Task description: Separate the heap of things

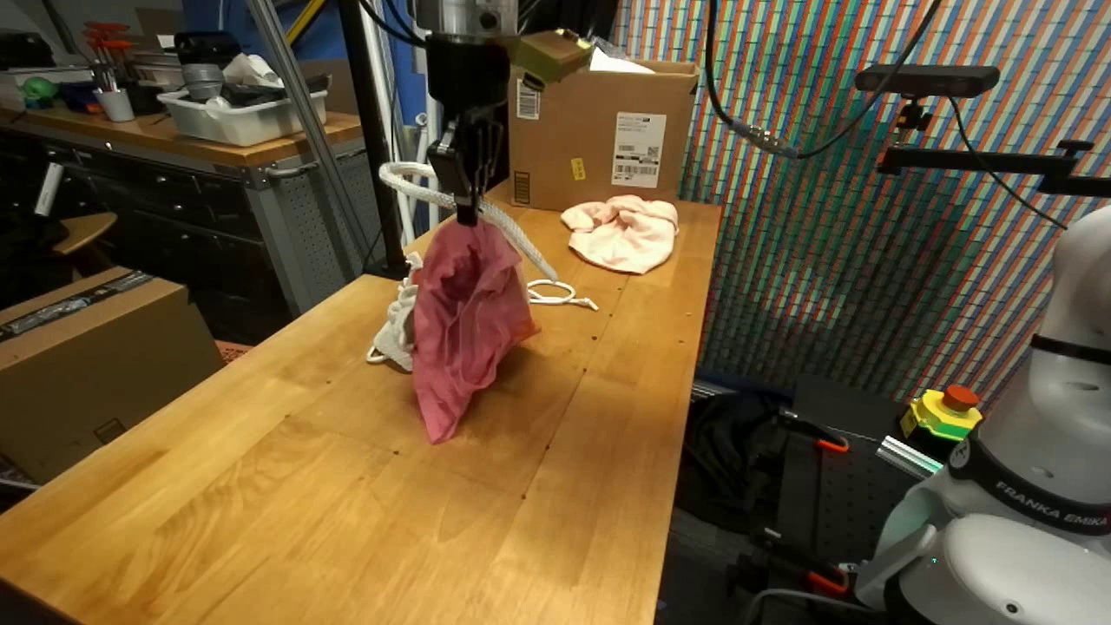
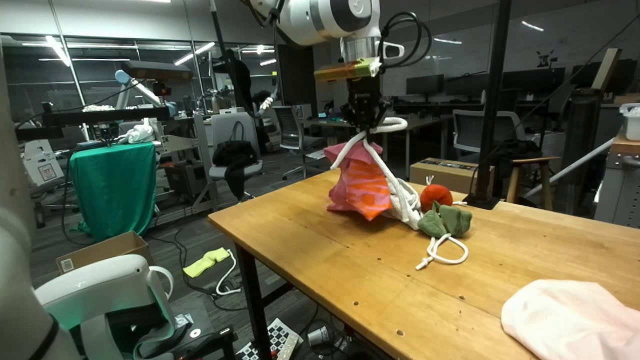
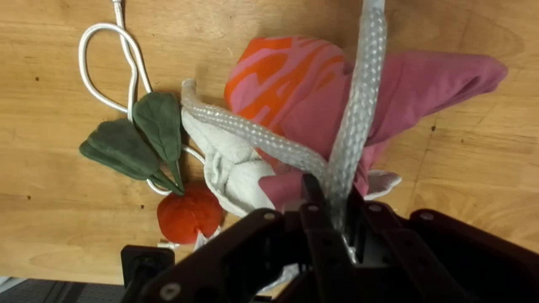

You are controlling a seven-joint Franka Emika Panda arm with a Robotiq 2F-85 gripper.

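My gripper [image 1: 470, 213] is shut on a pink cloth with an orange pattern [image 1: 477, 321]. The cloth hangs down to the table or just above it; I cannot tell which. A thick white rope [image 3: 367, 71] runs between the fingers in the wrist view, pinched with the cloth. A white cloth pouch [image 3: 248, 181] lies under and beside the pink cloth. A red plush vegetable [image 2: 435, 196] with green leaves [image 2: 454, 220] and a thin white cord loop [image 2: 465, 252] lies against the pouch. A pale pink cloth [image 1: 625, 239] lies apart on the table.
The wooden table [image 1: 364, 521] carries the heap. A cardboard box [image 1: 599, 130] stands at the table's end, behind the pale pink cloth. A black post [image 2: 492, 110] rises from the table edge near the heap.
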